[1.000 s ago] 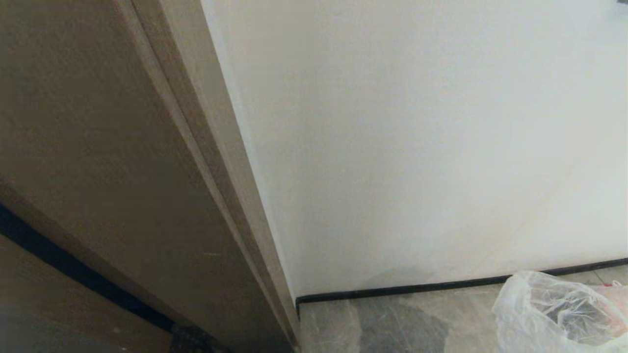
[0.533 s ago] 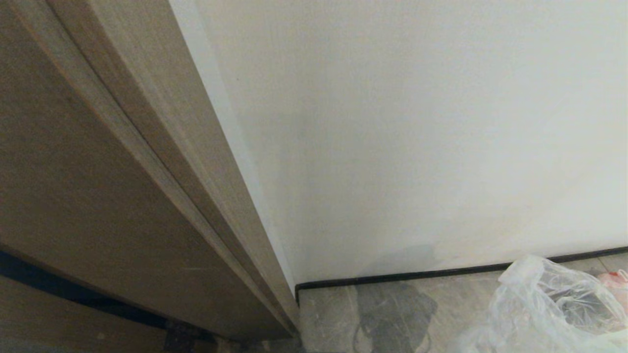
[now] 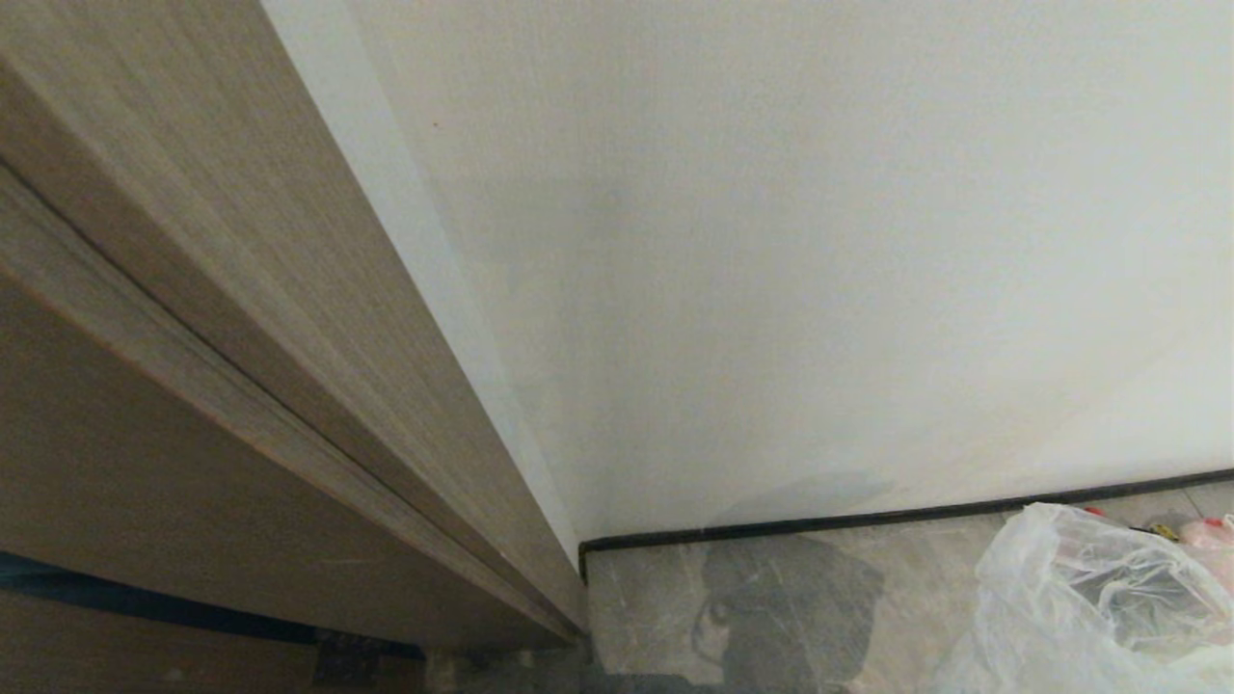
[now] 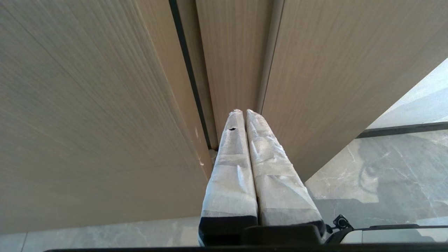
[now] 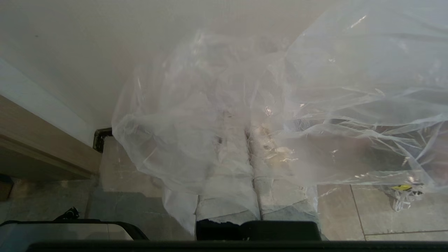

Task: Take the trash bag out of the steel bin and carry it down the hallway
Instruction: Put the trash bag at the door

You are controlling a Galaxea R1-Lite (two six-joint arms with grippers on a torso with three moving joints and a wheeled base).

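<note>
right gripper (image 5: 249, 134): clamped shut on the trash bag (image 5: 280, 105), wrapped fingers pressed together with the clear crinkly plastic draped all over them, so you only see them through the film

trash bag: hanging off the right gripper; from the head camera it's down at about 4 o'clock (image 3: 1099, 598), puffed up just in front of the wall's black baseboard (image 3: 868, 520)

left gripper (image 4: 244, 112): closed, empty, both white-wrapped fingers touching along their whole length, pointing at a seam between the wooden panels (image 4: 87, 105)

hallway floor (image 3: 656, 607): glossy grey-beige marble-look tiles, showing at 6 o'clock in the head view, with a dark shadow blob on it right below the baseboard

wall (image 3: 819, 241): plain white, fills most of the head view from 12 to 3 o'clock

door frame (image 3: 193, 318): light brown wood grain, takes up the whole 9 o'clock side and runs diagonally down to meet the floor where the baseboard starts

small stuff on the floor: a crumpled bit with a yellow patch (image 5: 402, 190) lying on the tiles beside the bag in the right wrist view, can't tell what it is; something pinkish (image 3: 1213, 535) peeks out behind the bag at the edge of the head view, too cut off to say
</note>
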